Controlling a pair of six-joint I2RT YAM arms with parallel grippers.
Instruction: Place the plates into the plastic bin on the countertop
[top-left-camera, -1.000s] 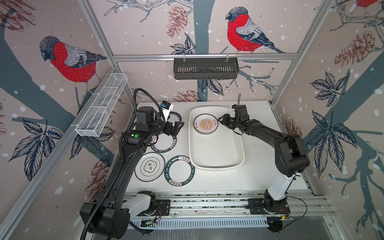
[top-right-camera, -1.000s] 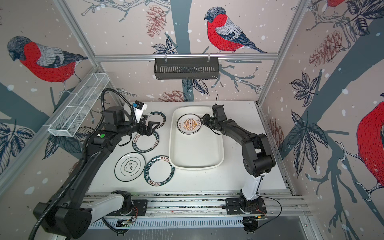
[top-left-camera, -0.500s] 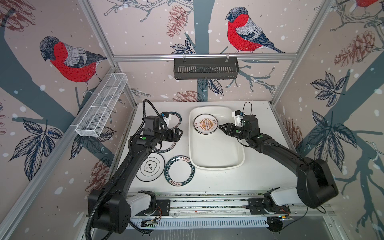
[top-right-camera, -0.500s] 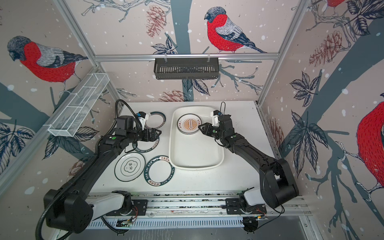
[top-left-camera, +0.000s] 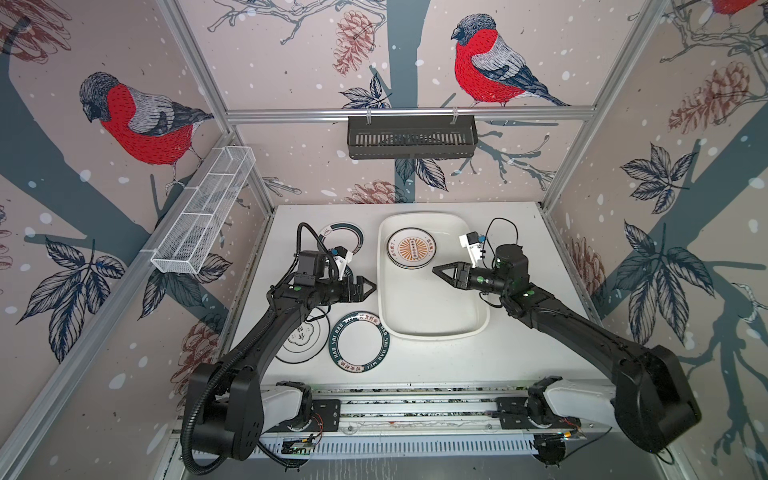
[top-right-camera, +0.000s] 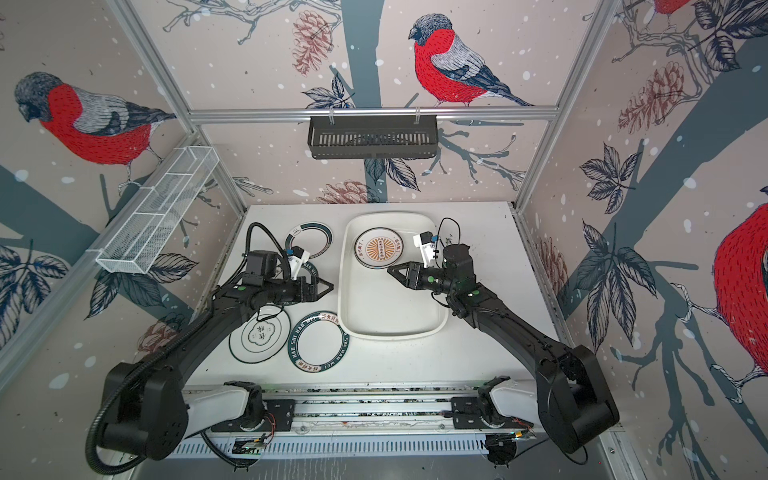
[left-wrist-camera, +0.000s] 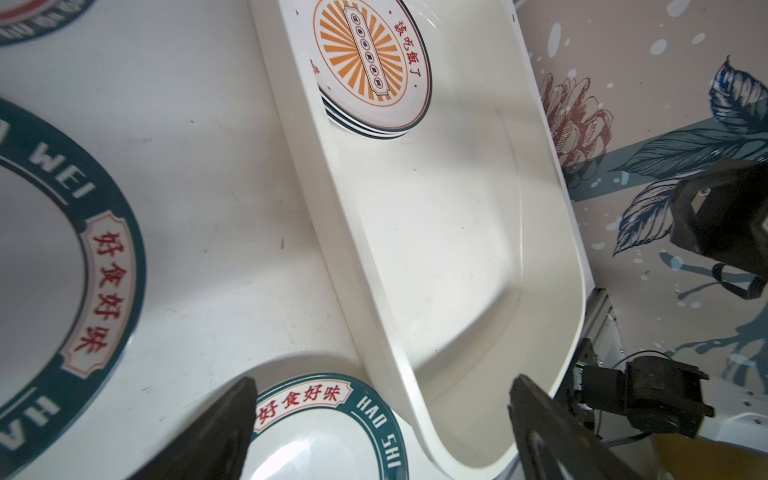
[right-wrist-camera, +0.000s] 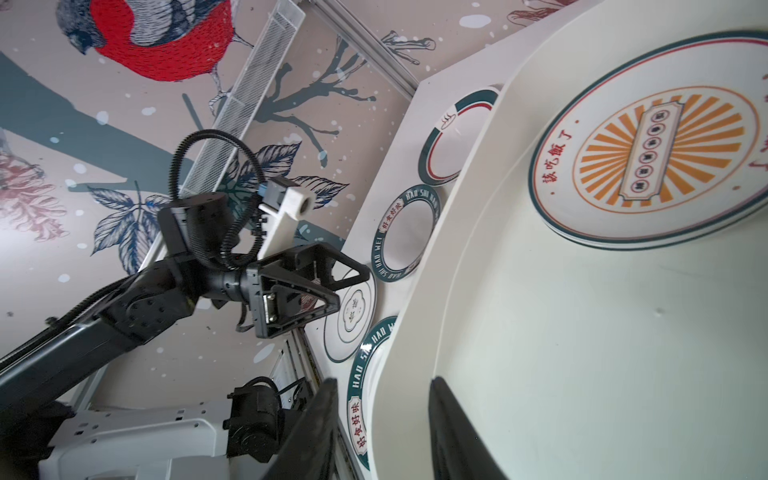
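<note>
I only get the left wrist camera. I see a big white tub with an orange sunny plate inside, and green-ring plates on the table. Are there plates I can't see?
Observer: Yes, one. A black-rimmed clover plate lies on the countertop, partly under the left arm.
Kid: Where's the right claw?
Observer: It hangs over the plastic bin, just short of the orange sunburst plate and not touching it.
Kid: Is it carrying a plate?
Observer: No. The right wrist view shows its fingers a little apart with nothing between them.
</note>
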